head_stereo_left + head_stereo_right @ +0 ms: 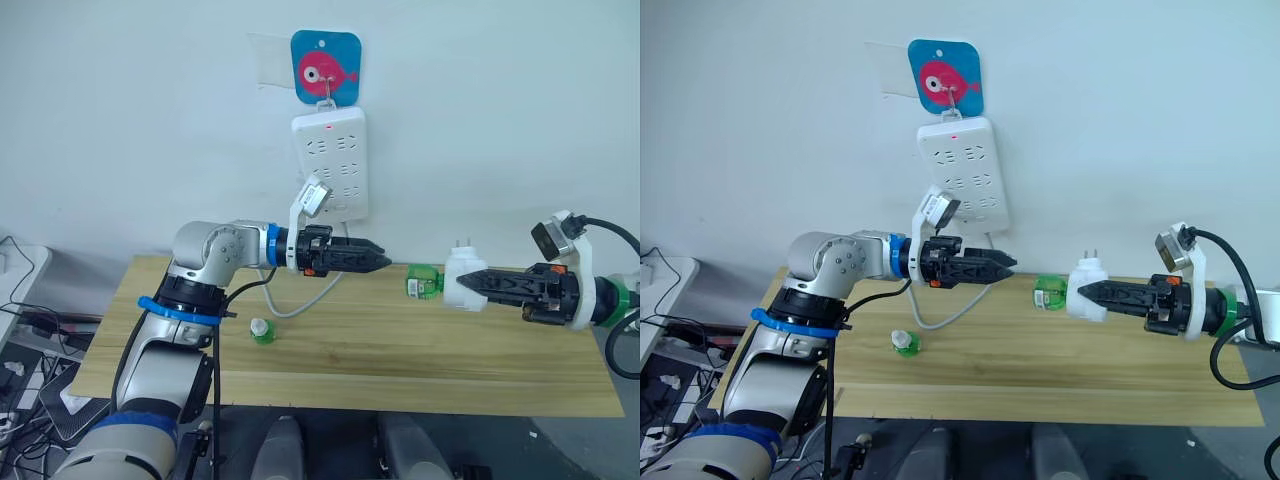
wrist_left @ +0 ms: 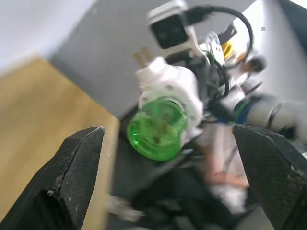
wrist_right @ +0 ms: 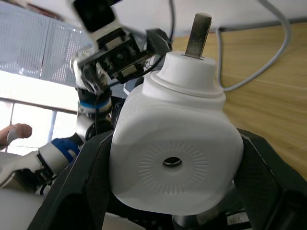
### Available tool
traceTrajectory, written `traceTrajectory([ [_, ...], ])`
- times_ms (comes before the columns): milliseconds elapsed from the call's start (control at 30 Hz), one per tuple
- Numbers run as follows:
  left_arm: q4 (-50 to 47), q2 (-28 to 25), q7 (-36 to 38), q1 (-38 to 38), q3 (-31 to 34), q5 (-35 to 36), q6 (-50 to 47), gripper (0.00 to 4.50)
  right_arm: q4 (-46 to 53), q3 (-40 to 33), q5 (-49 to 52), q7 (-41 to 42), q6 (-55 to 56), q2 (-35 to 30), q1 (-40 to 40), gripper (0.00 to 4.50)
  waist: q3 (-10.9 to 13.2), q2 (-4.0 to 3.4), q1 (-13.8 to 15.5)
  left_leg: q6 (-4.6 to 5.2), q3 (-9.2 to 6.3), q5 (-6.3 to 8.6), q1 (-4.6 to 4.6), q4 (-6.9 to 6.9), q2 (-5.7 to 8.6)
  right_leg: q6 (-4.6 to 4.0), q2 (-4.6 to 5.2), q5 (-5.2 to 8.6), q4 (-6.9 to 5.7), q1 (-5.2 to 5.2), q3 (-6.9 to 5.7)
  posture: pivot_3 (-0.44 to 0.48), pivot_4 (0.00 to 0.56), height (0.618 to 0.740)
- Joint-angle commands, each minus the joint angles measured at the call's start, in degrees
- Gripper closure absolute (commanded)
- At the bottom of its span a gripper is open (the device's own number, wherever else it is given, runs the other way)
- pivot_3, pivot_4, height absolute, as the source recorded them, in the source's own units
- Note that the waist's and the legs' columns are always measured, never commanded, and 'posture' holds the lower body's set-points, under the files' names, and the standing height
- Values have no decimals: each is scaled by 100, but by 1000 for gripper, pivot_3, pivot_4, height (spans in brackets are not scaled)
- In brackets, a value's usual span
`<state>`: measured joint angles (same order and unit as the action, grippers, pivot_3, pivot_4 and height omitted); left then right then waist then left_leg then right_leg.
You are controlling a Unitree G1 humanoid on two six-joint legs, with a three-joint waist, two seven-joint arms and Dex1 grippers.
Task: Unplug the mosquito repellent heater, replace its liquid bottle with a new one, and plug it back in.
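Heater was unplugged, clamped in my right gripper above table, old green bottle pointing at left gripper. Left fingers stood open, empty. Bottle-removal step (capped spare waiting on table). Next, I judged: close left on bottle, unscrew.

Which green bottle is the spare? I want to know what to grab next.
The capped new bottle standing alone on the table, near the left arm. The other bottle is fitted in the heater held by the right gripper.
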<state>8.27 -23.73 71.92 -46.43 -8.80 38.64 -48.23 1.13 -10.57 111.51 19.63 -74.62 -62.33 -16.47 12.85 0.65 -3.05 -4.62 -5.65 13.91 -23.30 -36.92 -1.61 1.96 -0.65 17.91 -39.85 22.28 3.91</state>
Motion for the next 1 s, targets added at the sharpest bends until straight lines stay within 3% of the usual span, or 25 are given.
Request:
traceTrajectory([
  [33, -316, 182, 486, 396, -169, -973, 2790, 0, -156, -290, 149, 10, -60, 50, -78, 1375, 0, 0, 34, 1, 1, 0, 0, 0, 0, 0, 0, 0, 0, 0, 1, -46, 201, 740],
  [133, 104, 428, 931, 782, -276, -1745, 5478, 0, -250, -306, 149, -7, -116, 99, -160, 1375, 0, 0, 66, 3, 11, 2, 3, 0, 1, -2, 1, -1, 1, -1, 8, -45, 198, 740],
  [367, 1100, 1106, 774, 775, -198, -2216, 8395, 0, -154, -311, 149, 43, -216, 154, -187, 1375, 0, 0, 121, 8, 14, 4, 1, -5, 4, 0, 1, -6, 0, -1, 14, -49, 196, 740],
  [667, 2178, 1371, 616, 480, -413, -2481, 9919, 0, 103, -311, 149, 141, -196, 213, -135, 1375, -3, -4, 103, 9, 13, 4, 3, -6, 4, 1, 0, -7, -4, 0, 13, -56, 174, 740],
  [1000, 2560, 1555, 325, 286, -519, -2459, 10371, 0, 214, -244, 149, 255, -178, 178, -158, 1375, -3, -3, 97, 9, 11, 4, 2, -7, 4, 1, -1, -7, -5, -1, 11, -67, 179, 740],
])
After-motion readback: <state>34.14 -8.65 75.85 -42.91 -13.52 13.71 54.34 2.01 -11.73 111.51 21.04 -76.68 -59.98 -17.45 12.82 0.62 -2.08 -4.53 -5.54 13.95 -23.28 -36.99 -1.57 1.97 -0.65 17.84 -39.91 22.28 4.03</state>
